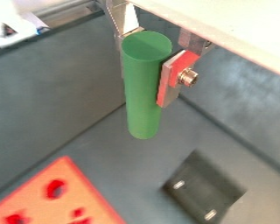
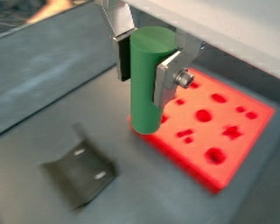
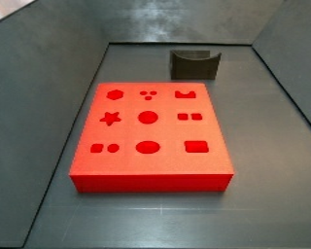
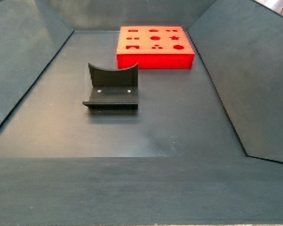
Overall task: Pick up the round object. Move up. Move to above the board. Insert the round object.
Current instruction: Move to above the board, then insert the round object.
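From where I am standing, the gripper (image 1: 149,48) is hanging high over the dark grey floor, out of frame in both side views. Its flat silver fingers (image 2: 168,72) are closing narrowly on the upper part of the green cylinder peg (image 1: 143,85), which is hanging upright and clear of everything below.

Going left to right in a side view, the left wall is sloping down to the floor, then the red board (image 3: 151,131) is lying flat near the middle with its three-by-three grid of cut-outs, and the dark fixture (image 3: 194,64) is standing beyond the board's far right corner, apart from it. In a wrist view the peg (image 2: 150,80) is hanging over bare floor just beside the board's (image 2: 213,122) edge, with the fixture (image 2: 80,169) well off to the other side.

I judge the peg is lifted and still needs carrying over the board, so the risks are ahead. The round hole (image 3: 148,117) at the grid's centre is sitting among the star, oval and squares, and a small sideways error could be setting the peg down on the red face or catching a neighbouring cut-out. Any tilt of the peg in the pads could be jamming it at the rim. The grip being high on the peg, a bump could be swinging its lower end.

I am seeing no brand, label or readable writing anywhere.
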{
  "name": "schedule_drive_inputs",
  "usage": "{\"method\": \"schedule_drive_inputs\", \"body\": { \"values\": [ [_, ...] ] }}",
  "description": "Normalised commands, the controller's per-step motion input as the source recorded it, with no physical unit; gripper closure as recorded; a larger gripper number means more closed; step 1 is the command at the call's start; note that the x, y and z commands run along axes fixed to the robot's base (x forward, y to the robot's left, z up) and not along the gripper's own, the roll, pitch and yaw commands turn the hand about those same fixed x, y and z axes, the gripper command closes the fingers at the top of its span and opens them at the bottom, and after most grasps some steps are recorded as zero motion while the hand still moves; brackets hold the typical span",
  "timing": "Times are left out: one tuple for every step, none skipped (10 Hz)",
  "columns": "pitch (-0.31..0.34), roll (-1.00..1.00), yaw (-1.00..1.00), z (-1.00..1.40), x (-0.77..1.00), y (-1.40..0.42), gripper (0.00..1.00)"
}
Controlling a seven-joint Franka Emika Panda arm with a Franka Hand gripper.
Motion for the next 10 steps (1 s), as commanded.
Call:
{"method": "schedule_drive_inputs", "body": {
  "values": [
    [0.451, 0.04, -0.12, 0.20, 0.04, -1.00, 1.00],
    [0.312, 0.02, -0.03, 0.20, 0.06, -1.00, 1.00],
    [0.232, 0.02, -0.01, 0.20, 0.07, -1.00, 1.00],
    [0.175, 0.01, 0.00, 0.21, 0.07, -1.00, 1.00],
    [0.138, 0.00, 0.00, 0.21, 0.09, -1.00, 1.00],
    [0.121, 0.01, 0.01, 0.21, 0.12, -1.00, 1.00],
    [0.122, 0.01, 0.01, 0.16, 0.11, -0.72, 1.00],
    [0.123, 0.01, 0.00, 0.08, 0.10, -0.34, 1.00],
    [0.108, 0.02, 0.01, 0.05, 0.08, -0.20, 1.00],
    [0.000, 0.00, 0.00, 0.00, 0.00, -0.03, 1.00]
  ]
}}
